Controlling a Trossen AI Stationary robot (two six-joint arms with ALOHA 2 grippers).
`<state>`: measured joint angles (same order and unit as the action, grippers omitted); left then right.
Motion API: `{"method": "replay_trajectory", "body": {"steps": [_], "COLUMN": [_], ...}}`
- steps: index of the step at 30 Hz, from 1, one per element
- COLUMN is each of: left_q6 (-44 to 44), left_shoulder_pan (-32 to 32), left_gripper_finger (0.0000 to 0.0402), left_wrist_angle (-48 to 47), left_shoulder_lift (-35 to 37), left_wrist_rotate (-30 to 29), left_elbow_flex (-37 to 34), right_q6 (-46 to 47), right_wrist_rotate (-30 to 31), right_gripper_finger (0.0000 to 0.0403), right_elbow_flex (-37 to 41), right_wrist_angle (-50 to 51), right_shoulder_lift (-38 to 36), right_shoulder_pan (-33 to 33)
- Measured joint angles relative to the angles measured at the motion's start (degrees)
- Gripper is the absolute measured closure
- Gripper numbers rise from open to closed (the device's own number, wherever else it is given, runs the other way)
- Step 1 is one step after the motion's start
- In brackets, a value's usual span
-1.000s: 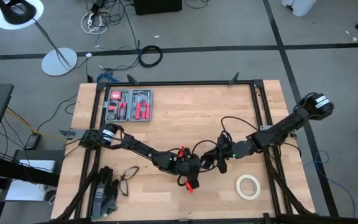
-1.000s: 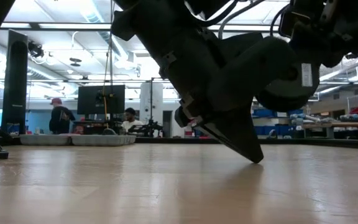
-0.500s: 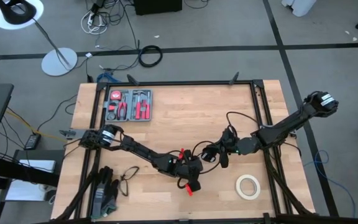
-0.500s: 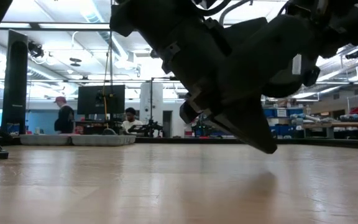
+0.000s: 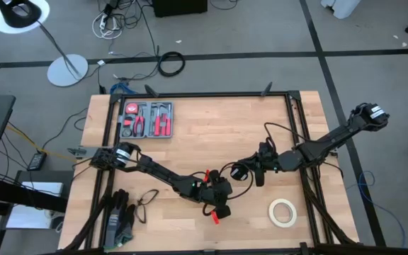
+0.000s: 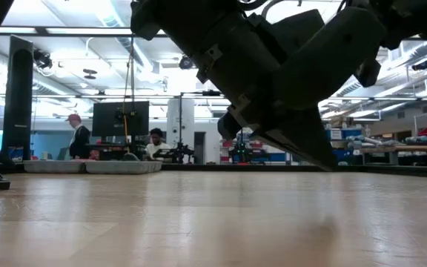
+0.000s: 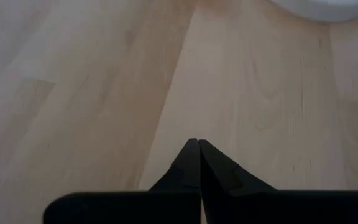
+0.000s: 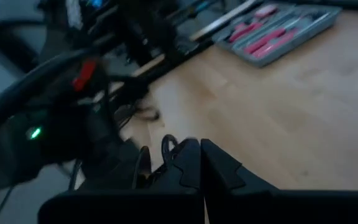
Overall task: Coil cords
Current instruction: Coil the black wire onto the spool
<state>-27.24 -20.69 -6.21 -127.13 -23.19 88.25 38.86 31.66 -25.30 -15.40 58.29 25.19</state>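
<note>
The left gripper [image 5: 220,204] sits low at the table's near centre, fingers [image 7: 188,163] pressed together on nothing. The right gripper [image 5: 250,170], just to its right, is likewise closed; the cord [image 5: 271,131] loops up around it, probably lifted to form a coil, though a grip cannot be confirmed.

Both arms meet over the bench's middle, the left low, the right raised. Left gripper [image 5: 220,206] near the centre, right gripper [image 5: 241,171] just beside it, thin black cord [image 5: 271,134] looping around the right arm. Tool tray [image 5: 147,120] at the back-left corner, tape roll [image 5: 282,212] front-right, gloves [image 5: 120,219] front-left.
</note>
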Motion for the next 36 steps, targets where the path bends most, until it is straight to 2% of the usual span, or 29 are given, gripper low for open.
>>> {"method": "replay_trajectory", "body": {"steps": [7, 13, 15, 18, 23, 27, 30, 36], "left_q6": [5.7, 13.7, 16.8, 20.3, 25.5, 30.0, 34.1, 42.7], "left_shoulder_pan": [-0.8, -3.3, -3.9, -4.0, -3.3, -2.8, -2.2, 0.1], "left_gripper_finger": [0.0401, 0.0401, 0.0401, 0.0401, 0.0393, 0.0379, 0.0363, 0.0311], "left_wrist_angle": [3.9, 5.5, 6.0, 6.3, 5.2, 0.6, -1.6, -1.4], "left_shoulder_lift": [2.0, 5.5, 6.9, 8.6, 11.2, 13.5, 14.3, 14.6], "left_wrist_rotate": [-9.4, -22.5, -25.2, -25.3, -24.7, -23.6, -22.5, -16.4], "left_elbow_flex": [0.0, 0.1, 0.1, 0.1, 0.0, 0.1, 0.0, 0.0], "right_q6": [-4.6, -7.6, -7.6, -7.5, -6.4, -5.6, -4.0, -4.2], "right_wrist_rotate": [8.1, 8.8, 8.8, 8.3, 4.2, 1.0, -2.1, -6.8], "right_gripper_finger": [0.0403, 0.0403, 0.0403, 0.0403, 0.0403, 0.0403, 0.0403, 0.0403], "right_elbow_flex": [0.0, 0.0, 0.0, 0.0, 0.0, 0.0, 0.1, 0.1], "right_wrist_angle": [-2.3, -1.4, -1.1, -0.1, 1.7, 6.7, 10.7, 10.9], "right_shoulder_lift": [-2.6, -4.9, -5.2, -5.3, -5.3, -5.2, -5.1, -5.0], "right_shoulder_pan": [-0.1, -0.2, -0.2, -0.4, -1.4, -1.3, -1.2, -1.2]}}
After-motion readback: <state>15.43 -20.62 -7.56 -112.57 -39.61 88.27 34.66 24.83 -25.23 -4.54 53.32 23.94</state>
